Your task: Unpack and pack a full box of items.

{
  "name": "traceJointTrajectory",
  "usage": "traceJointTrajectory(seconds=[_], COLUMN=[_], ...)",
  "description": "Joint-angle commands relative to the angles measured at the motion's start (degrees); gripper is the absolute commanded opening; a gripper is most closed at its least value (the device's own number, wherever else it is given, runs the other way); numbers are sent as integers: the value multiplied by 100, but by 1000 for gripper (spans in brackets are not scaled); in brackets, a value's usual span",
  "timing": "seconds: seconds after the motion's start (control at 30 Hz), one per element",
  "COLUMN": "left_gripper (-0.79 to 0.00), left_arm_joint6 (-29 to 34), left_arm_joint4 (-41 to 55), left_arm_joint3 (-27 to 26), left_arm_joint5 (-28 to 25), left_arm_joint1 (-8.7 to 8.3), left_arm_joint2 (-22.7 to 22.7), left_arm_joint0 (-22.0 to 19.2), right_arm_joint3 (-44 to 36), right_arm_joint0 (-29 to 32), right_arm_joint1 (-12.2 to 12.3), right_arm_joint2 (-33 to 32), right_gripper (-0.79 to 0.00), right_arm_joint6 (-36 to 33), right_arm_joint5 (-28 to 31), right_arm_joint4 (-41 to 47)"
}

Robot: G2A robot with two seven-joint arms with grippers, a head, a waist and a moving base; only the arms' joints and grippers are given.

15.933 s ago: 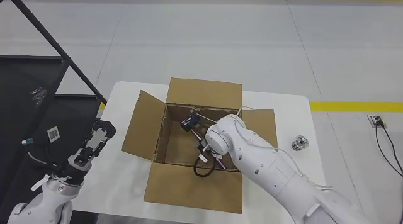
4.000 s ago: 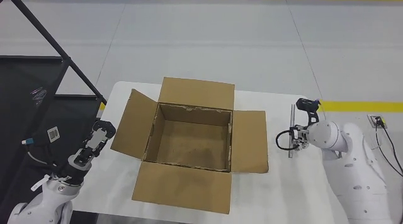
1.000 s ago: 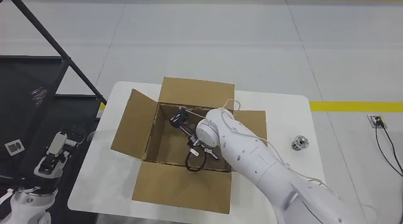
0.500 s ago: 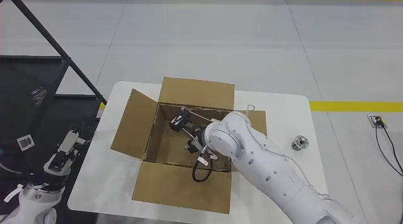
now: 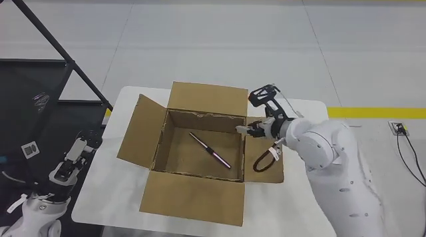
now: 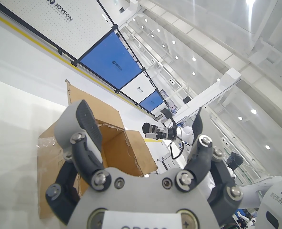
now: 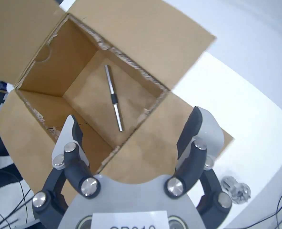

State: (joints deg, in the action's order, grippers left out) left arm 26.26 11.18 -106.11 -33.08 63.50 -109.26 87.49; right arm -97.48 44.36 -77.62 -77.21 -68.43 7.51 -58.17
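While the right end effector point(image 7: 133, 116) hangs spread and empty over a side flap of the open brown cardboard box point(image 5: 200, 197), a thin silver black-banded rod point(image 5: 210, 150) lies inside; the left end effector point(image 6: 141, 110) is spread too.

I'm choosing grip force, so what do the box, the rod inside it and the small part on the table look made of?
Box: corrugated cardboard, matte brown; ragged layered edges show. Rod: likely metal, bright silvery sheen, with a dark band midway, perhaps rubber or plastic. Small part: probably machined metal, shiny and notched; too small for certainty.
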Motion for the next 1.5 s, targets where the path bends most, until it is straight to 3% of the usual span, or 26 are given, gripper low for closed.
traceJointTrajectory(seconds=[0.0,0.23,0.43,0.67,1.0,1.07,1.2,1.43,1.47], left_gripper=[0,0,0,0,0,0,0,0,0], left_arm_joint6=[5,53,59,92,46,27,10,9,11], left_arm_joint4=[3,-76,-169,-317,-424,-432,-450,-476,-474], left_arm_joint3=[-5,-20,-37,-73,-77,-84,-100,-122,-122], left_arm_joint5=[16,87,167,254,325,341,364,393,397], left_arm_joint1=[-2,-10,-14,-18,-23,-24,-27,-35,-36], left_arm_joint2=[23,115,237,439,514,514,515,503,503], left_arm_joint0=[-30,-136,-252,-396,-414,-405,-394,-396,-398], right_arm_joint3=[18,413,1083,1999,3068,3202,3510,3900,3901], right_arm_joint0=[120,516,696,555,96,25,-120,-338,-357], right_arm_joint1=[63,229,338,425,490,502,520,558,564], right_arm_joint2=[-441,-1319,-1784,-1987,-1803,-1776,-1704,-1616,-1617], right_gripper=[0,0,0,0,0,-55,-394,-514,-591], right_arm_joint6=[53,308,132,46,81,124,180,306,346], right_arm_joint5=[-100,-750,-772,-678,-626,-613,-626,-667,-682], right_arm_joint4=[-78,-887,-975,-839,-834,-816,-777,-739,-722])
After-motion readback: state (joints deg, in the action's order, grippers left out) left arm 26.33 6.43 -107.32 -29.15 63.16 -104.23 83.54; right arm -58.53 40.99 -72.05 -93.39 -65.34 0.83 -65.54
